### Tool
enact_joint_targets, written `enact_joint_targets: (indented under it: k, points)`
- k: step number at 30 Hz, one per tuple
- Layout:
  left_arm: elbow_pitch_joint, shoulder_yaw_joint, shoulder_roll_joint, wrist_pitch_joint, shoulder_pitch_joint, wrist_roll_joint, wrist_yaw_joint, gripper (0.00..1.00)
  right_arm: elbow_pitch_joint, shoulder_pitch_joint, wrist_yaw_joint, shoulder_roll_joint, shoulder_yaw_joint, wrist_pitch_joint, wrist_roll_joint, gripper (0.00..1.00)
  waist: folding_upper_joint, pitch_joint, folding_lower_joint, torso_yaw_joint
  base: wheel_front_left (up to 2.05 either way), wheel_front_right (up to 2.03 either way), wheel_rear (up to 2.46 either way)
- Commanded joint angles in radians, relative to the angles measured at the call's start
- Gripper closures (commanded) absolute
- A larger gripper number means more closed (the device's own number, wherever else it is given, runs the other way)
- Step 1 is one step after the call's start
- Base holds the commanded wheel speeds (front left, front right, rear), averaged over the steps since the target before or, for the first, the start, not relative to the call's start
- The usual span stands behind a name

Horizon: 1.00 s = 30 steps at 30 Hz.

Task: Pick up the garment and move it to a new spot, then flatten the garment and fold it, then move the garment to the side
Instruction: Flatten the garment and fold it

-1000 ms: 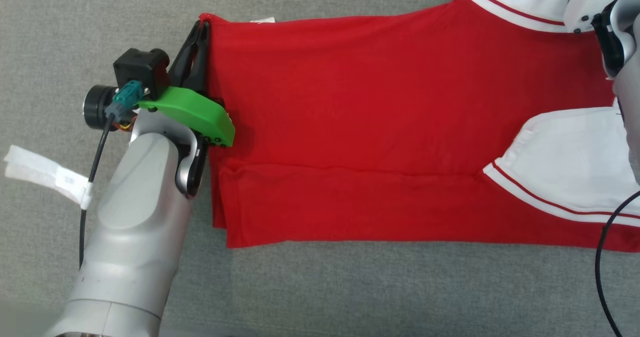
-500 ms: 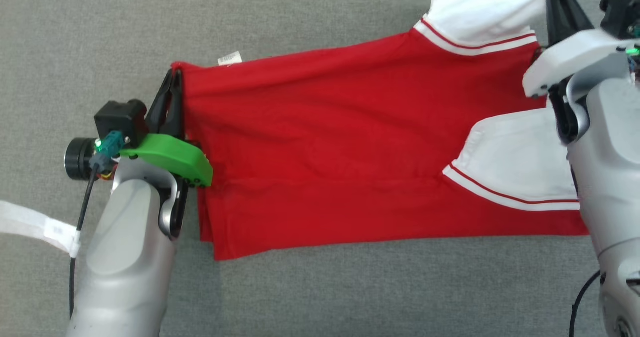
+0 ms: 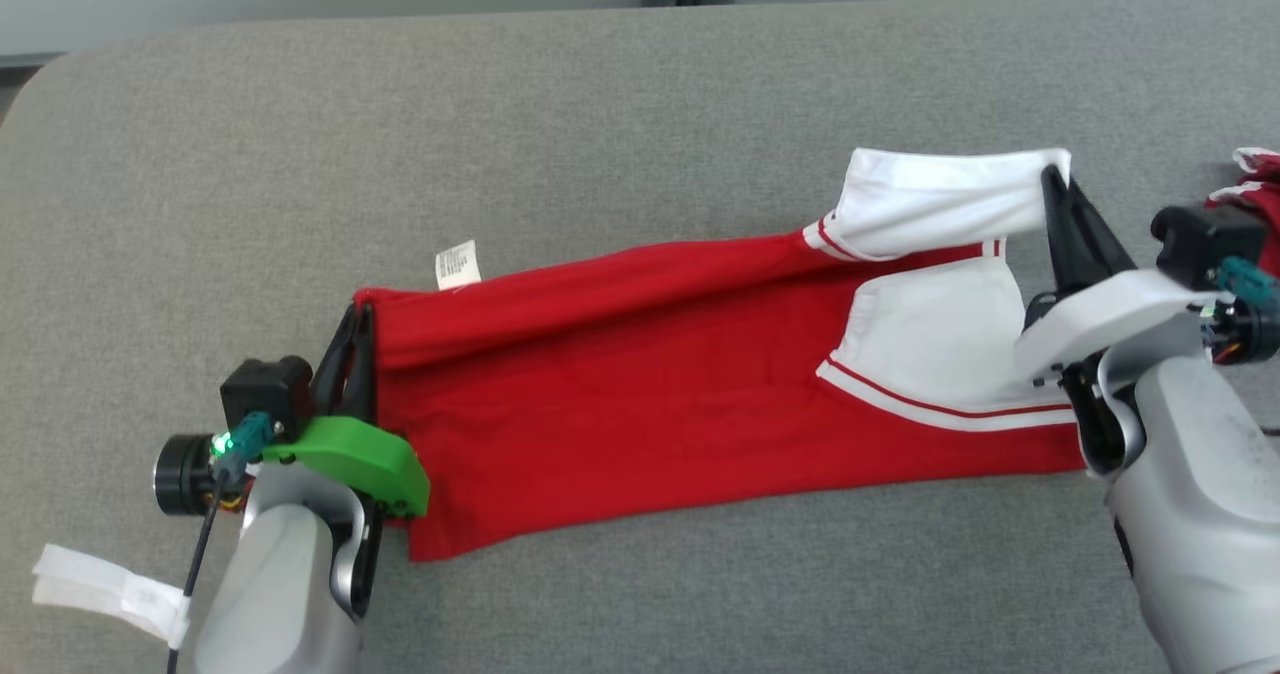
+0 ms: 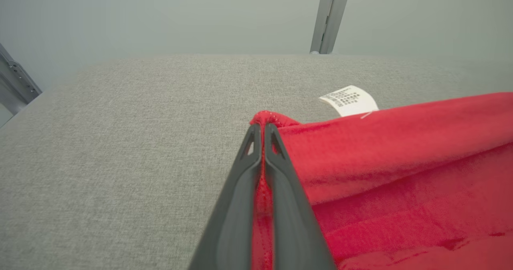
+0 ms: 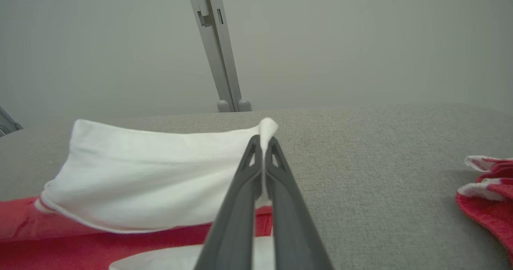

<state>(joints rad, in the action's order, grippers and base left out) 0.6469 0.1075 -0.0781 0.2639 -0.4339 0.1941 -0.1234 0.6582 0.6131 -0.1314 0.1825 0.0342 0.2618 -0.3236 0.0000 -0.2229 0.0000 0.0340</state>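
Note:
The garment (image 3: 640, 394) is a red shirt with white, red-striped sleeves, folded lengthwise and stretched across the grey table. My left gripper (image 3: 360, 316) is shut on its red hem corner (image 4: 267, 119) at the left end. My right gripper (image 3: 1052, 176) is shut on the edge of the upper white sleeve (image 3: 940, 199) at the right end, holding that sleeve (image 5: 160, 174) raised off the cloth below. A white care label (image 3: 457, 264) sticks out from the far edge near the left end; it also shows in the left wrist view (image 4: 349, 99).
A second red-and-white piece of cloth (image 3: 1250, 179) lies at the far right of the table (image 3: 600, 134), also seen as the red cloth (image 5: 487, 190) in the right wrist view. A white tag (image 3: 100, 584) hangs on my left arm's cable. A wall with a grey post (image 5: 216, 49) stands behind the table.
Both grippers have kept their grip. The head camera has pulled back and tilted up. The garment's upper layer has folded further over, making it narrower, and the white sleeve is lifted.

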Motion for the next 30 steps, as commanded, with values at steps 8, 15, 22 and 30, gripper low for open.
enact_joint_targets:
  k: [8,15,22,30]
  points:
    - [-0.003,-0.025,0.014,0.000,0.130,0.002,-0.004,1.00,-0.010,-0.160,0.002,-0.020,0.004,0.004,-0.044,1.00,0.0000,0.066,0.0000,-0.037,0.00,0.00,0.00]
    - [-0.012,-0.026,0.023,0.000,0.198,0.004,-0.005,1.00,0.007,-0.231,0.002,-0.027,-0.006,0.004,-0.049,1.00,0.0000,0.073,0.0000,-0.033,0.00,0.00,0.00]
    - [-0.037,-0.017,0.025,0.000,0.236,0.020,-0.003,0.31,0.025,-0.272,0.002,-0.034,-0.025,0.004,-0.035,0.66,0.0000,0.076,0.0000,-0.032,0.00,0.00,0.00]
    - [-0.214,-0.023,0.025,0.000,0.299,-0.071,0.058,0.00,-0.072,-0.259,0.002,-0.029,-0.054,0.004,0.009,0.00,0.0000,0.084,0.0000,-0.035,0.00,0.00,0.00]
